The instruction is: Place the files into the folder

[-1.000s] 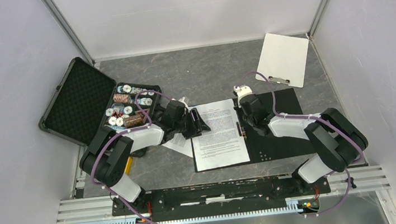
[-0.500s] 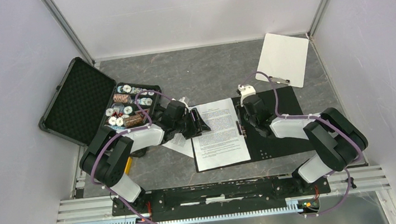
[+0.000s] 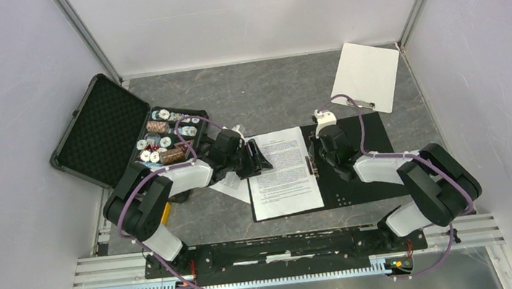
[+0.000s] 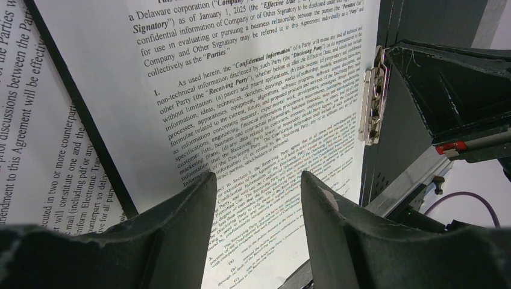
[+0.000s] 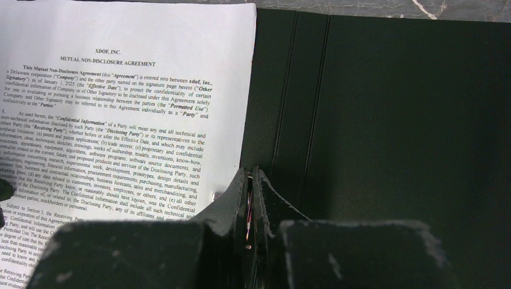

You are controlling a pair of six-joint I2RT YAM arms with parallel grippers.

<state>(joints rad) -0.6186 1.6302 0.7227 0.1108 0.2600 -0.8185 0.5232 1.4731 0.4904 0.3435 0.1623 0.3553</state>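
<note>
The folder [image 3: 365, 168] lies open mid-table, black inside up. One printed file sheet [image 3: 282, 174] lies on its left half, its right edge by the spine. A second sheet [image 3: 231, 186] lies on the table, partly under my left arm. My left gripper [image 3: 258, 160] is open and empty, low over the first sheet's left edge; the left wrist view shows its fingers apart [image 4: 256, 180] over the text [image 4: 241, 90], with the metal clip [image 4: 372, 96] beyond. My right gripper [image 3: 317, 163] is shut on the spine clip; in the right wrist view it [image 5: 251, 174] pinches a thin metal strip beside the sheet [image 5: 120, 108].
An open black case of chips [image 3: 165, 137] with a foam-lined lid [image 3: 95, 130] stands at the back left. A blank white clipboard [image 3: 367, 76] lies at the back right. A yellow object [image 3: 165, 213] lies by the left arm's base. Walls close in on both sides.
My right wrist has shifted slightly to the right along the folder's spine. The left arm and the sheets have not moved.
</note>
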